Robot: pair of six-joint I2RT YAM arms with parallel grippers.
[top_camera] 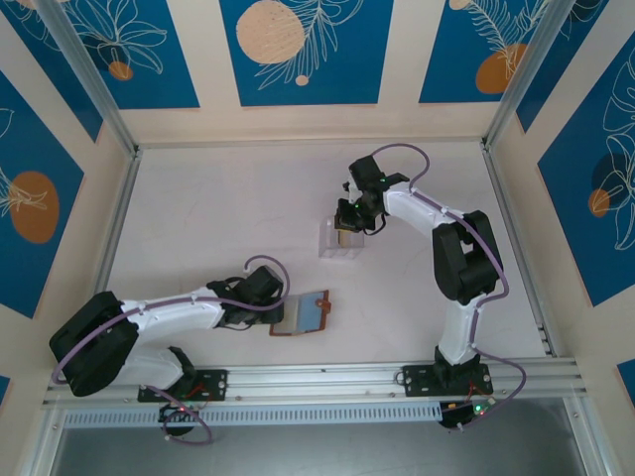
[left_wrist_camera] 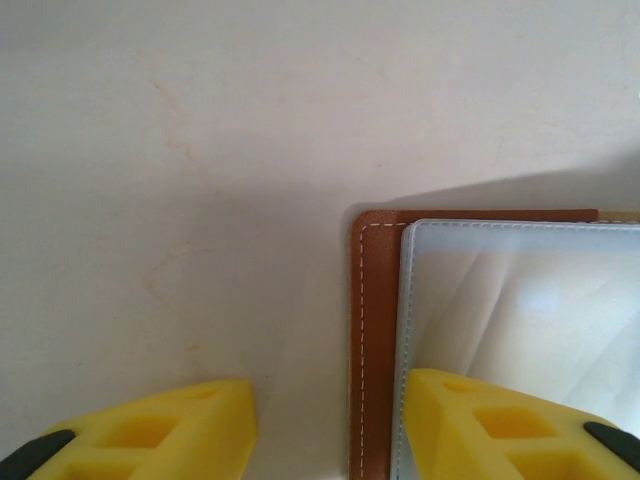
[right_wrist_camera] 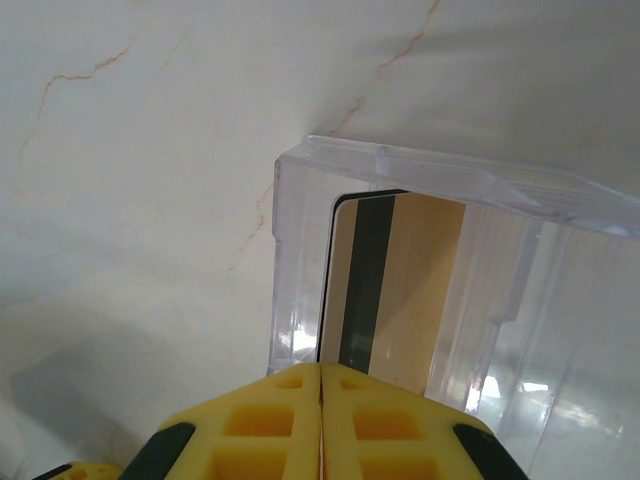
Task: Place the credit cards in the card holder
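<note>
The card holder (top_camera: pixel 310 312), a brown leather wallet, lies open on the table with its pale grey-blue pocket (left_wrist_camera: pixel 520 300) facing up. My left gripper (left_wrist_camera: pixel 328 385) is open and straddles the wallet's left edge (left_wrist_camera: pixel 375 300), one finger over the table and the other over the pocket. From above, the left gripper (top_camera: pixel 280 307) sits at the wallet's left side. A pale yellow credit card (right_wrist_camera: pixel 400 280) with a dark stripe stands in a clear plastic stand (right_wrist_camera: pixel 520 200). My right gripper (right_wrist_camera: pixel 320 368) is shut, and the card's near edge is hidden behind its fingers. Seen from above, the right gripper (top_camera: pixel 344 226) hangs over the stand (top_camera: pixel 332 248).
The pale table (top_camera: pixel 218 218) is bordered by metal rails at the left, right and near edges. Patterned blue walls (top_camera: pixel 308 50) enclose it. Open table surface lies between the stand and the wallet.
</note>
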